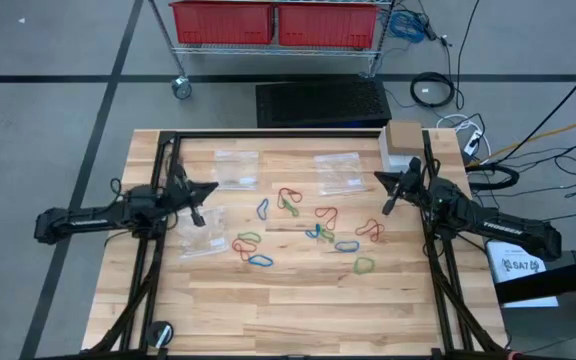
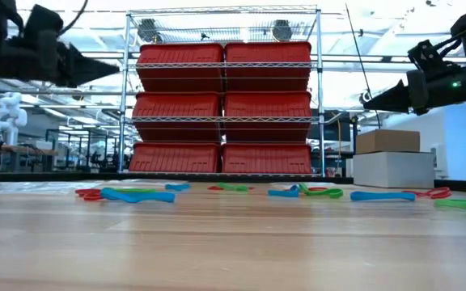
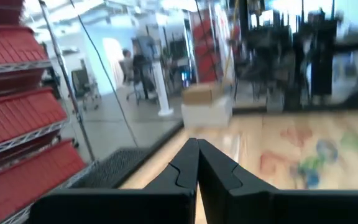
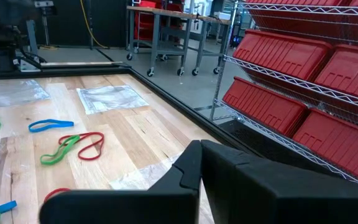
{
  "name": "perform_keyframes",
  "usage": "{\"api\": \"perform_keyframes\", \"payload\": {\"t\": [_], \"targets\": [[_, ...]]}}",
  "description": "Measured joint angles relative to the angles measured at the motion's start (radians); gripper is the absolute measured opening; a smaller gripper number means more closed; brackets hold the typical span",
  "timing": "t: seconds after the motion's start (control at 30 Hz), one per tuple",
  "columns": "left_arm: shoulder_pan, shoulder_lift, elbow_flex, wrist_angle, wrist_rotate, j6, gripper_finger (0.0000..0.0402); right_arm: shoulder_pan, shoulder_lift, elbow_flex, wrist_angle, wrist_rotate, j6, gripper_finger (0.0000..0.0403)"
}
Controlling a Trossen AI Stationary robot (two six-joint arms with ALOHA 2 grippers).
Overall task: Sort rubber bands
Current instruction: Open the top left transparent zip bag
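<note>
Several small rubber bands [image 1: 308, 230] in red, blue and green lie flat and scattered over the middle of the wooden table [image 1: 288, 310]. The low view shows them as a flat row [image 2: 136, 195], and the right wrist view shows some of them [image 4: 73, 148]. My left gripper [image 1: 212, 188] hovers shut above the table's left side, pointing level across the table; its fingers meet in the left wrist view [image 3: 197, 148]. My right gripper [image 1: 379, 180] hovers shut over the right side, its fingers closed together [image 4: 200, 149]. Both are raised well above the tabletop [image 2: 110, 71] [image 2: 367, 99].
Three clear plastic bags lie flat: two toward the far edge [image 1: 236, 168] [image 1: 338, 172] and one under the left gripper [image 1: 200, 232]. A cardboard box on a white box [image 1: 404, 142] stands at the far right corner. A wire rack of red bins [image 2: 223, 105] stands beyond the far edge.
</note>
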Motion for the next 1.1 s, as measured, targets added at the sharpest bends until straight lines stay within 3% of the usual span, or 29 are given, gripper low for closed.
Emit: {"api": "perform_keyframes", "payload": {"t": [0.23,0.43,0.7,1.1], "targets": [[0.001,0.268,0.013,-0.013,-0.075,0.052,0.0012,0.0,0.0,0.0,0.0,0.0,0.0,0.0],[0.0,0.537,0.104,-0.034,-0.097,0.053,0.0012,0.0,0.0,0.0,0.0,0.0,0.0,0.0],[0.001,0.887,0.225,-0.095,-0.225,0.135,0.0014,0.0,0.0,0.0,0.0,0.0,0.0,0.0],[0.037,1.221,0.36,-0.145,-0.27,0.138,0.0106,0.0,0.0,0.0,0.0,0.0,0.0,0.0]]}}
